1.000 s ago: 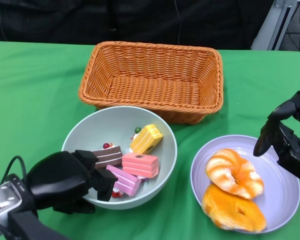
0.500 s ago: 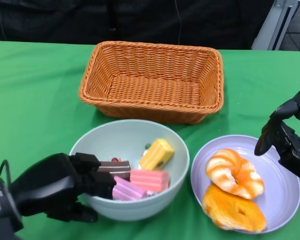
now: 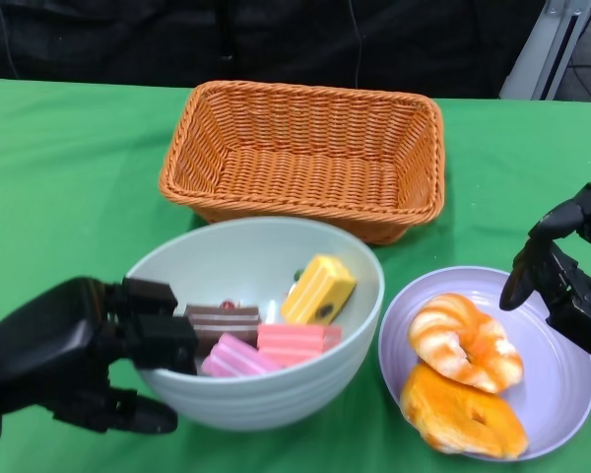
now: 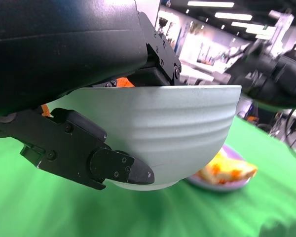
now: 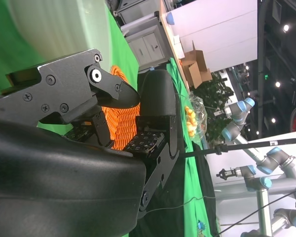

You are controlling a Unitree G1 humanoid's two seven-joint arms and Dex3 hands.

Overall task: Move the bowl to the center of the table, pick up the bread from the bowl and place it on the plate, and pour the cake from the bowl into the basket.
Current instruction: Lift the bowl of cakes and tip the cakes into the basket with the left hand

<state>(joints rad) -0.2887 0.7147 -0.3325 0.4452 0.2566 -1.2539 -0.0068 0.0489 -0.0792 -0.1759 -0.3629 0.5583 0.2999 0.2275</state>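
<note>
We judge the ribbed bowl (image 3: 276, 394) rigid, smooth and light, its loose cake pieces (image 3: 291, 338) apt to slide, so our left robot hand (image 3: 74, 360) clamps its near-left rim while the right robot hand (image 3: 561, 271) hangs apart, holding nothing.

Bench (image 3: 69, 158) covered in a plain green cloth. Behind its far edge hangs a black curtain (image 3: 276, 39), with a grey metal frame (image 3: 532, 49) at one far corner. The right wrist view, turned on its side, shows beyond the hand a grey drawer cabinet (image 5: 148, 39), cardboard boxes (image 5: 195, 66), a potted plant (image 5: 209, 91), and grey robot arms with blue joints (image 5: 256, 163). Ceiling spotlights (image 5: 276, 44) are lit. The left wrist view shows long ceiling strip lights (image 4: 234, 16) over a blurred hall.
</note>
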